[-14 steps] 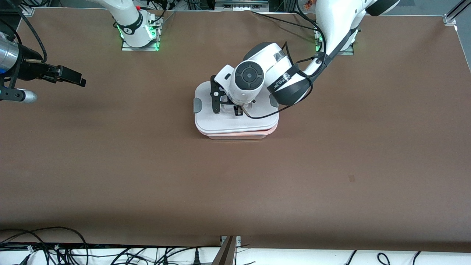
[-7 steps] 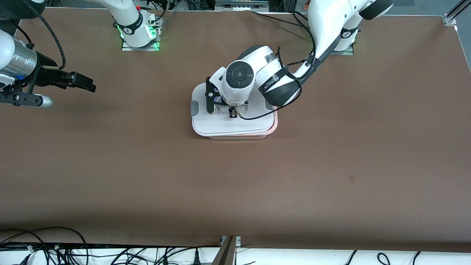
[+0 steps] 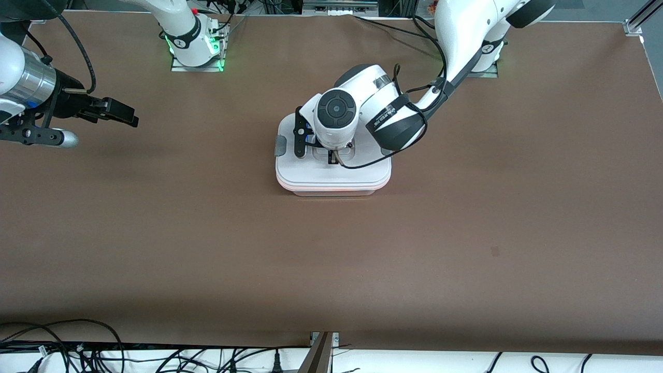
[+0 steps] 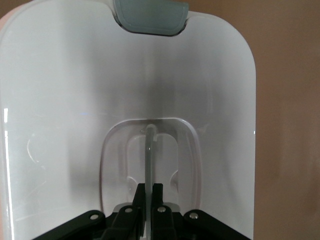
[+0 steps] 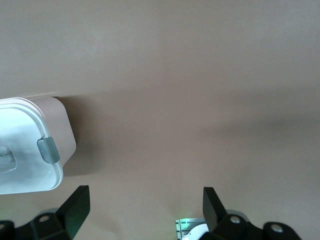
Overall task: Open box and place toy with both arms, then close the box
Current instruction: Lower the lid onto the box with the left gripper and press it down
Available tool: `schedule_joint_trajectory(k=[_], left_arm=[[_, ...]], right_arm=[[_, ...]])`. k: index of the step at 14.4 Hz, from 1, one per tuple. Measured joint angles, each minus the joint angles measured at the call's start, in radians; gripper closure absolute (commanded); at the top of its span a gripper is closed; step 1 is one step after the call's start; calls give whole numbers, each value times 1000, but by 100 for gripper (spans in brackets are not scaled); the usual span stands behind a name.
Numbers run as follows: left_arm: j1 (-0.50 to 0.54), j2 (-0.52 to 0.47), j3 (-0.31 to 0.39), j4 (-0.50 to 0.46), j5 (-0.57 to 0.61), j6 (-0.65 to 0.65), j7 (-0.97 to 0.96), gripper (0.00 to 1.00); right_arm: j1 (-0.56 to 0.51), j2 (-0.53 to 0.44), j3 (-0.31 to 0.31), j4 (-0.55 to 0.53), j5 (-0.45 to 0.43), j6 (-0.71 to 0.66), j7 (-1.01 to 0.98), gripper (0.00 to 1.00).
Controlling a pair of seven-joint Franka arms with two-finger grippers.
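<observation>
Since half a second ago the lid (image 3: pixel 331 173) has swung from sitting skewed over the tub to lying square on the box (image 3: pixel 331 189), and the right gripper (image 3: pixel 127 115) has barely shifted.

Starting at the right arm's end of the table (image 3: pixel 331 269), your right gripper hangs over bare tabletop, well apart from the box. In the right wrist view its fingers (image 5: pixel 77 200) stand wide apart and hold nothing. That arm looks to be waiting.

Mid-table stands the box, its long axis running from one arm's end toward the other, with a grey clip (image 3: pixel 279 145) on the short end that faces the right arm. The toy shows in no view. With the lid on, I judge it to be inside.

Your left gripper (image 3: pixel 333 159) is down on the middle of the lid. In the left wrist view it is pinched together on the clear handle (image 4: pixel 149 150). That thin bar runs along the lid's long axis, pointing at the clip (image 4: pixel 150 12), and the fingers clamp it across its thickness.

So the coming move turns on the left arm alone, since it is the one on the box. Letting go and rising straight up should leave the lid seated.
</observation>
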Motion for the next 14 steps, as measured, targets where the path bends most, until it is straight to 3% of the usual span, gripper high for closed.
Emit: schedule_joint_trajectory(k=[14], left_arm=[[14, 4, 2, 0, 12, 38, -3, 100]], right_arm=[[1, -2, 7, 0, -1, 12, 10, 0]])
